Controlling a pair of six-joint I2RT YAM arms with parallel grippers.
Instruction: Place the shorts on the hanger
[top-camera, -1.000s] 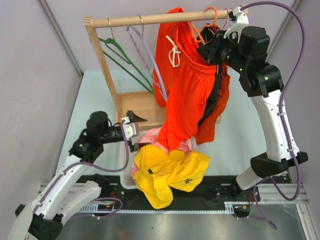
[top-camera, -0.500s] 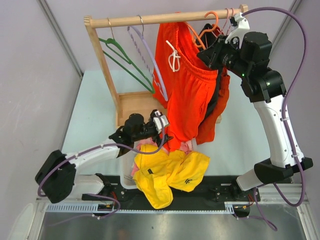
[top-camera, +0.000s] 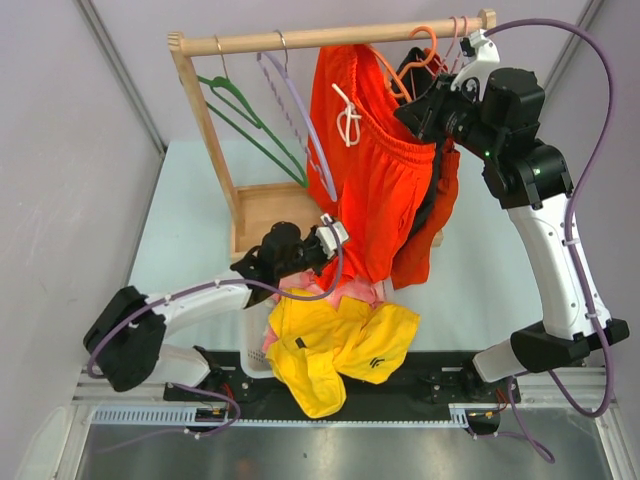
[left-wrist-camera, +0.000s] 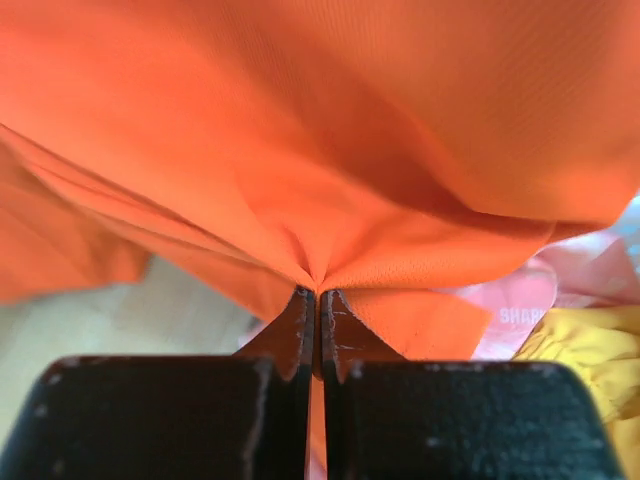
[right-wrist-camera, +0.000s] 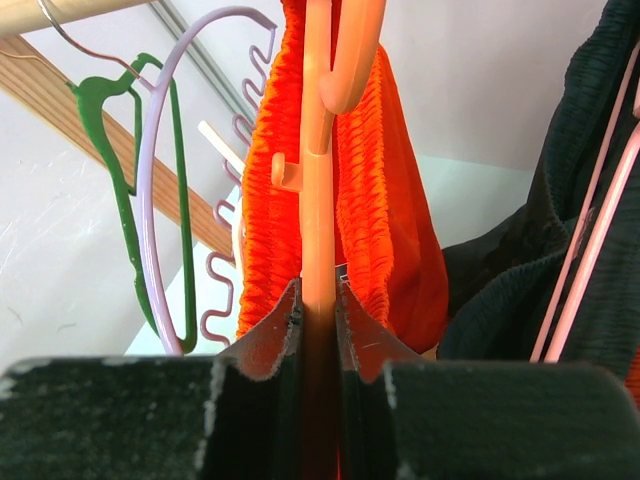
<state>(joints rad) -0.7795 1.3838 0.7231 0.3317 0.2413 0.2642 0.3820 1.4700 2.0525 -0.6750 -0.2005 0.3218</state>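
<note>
Shorts (top-camera: 372, 170): bright orange, hanging below the wooden rail (top-camera: 260, 42), waistband bunched just behind the hanger (right-wrist-camera: 317, 190), lower end reaching down near the yellow shorts (top-camera: 330, 345). Left gripper (left-wrist-camera: 318, 305): jaws pressed together on a pinch of the shorts' lower fabric. Right gripper (right-wrist-camera: 318, 300): jaws clamped narrow on one arm of the hanger.

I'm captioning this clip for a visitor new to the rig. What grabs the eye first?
The bright orange shorts dominate, hanging below the wooden rail at the back. The right tool is shut on the orange hanger up by the rail, while the left tool pinches the shorts' lower fabric. Below, yellow shorts lie heaped near the arms' bases.
</note>
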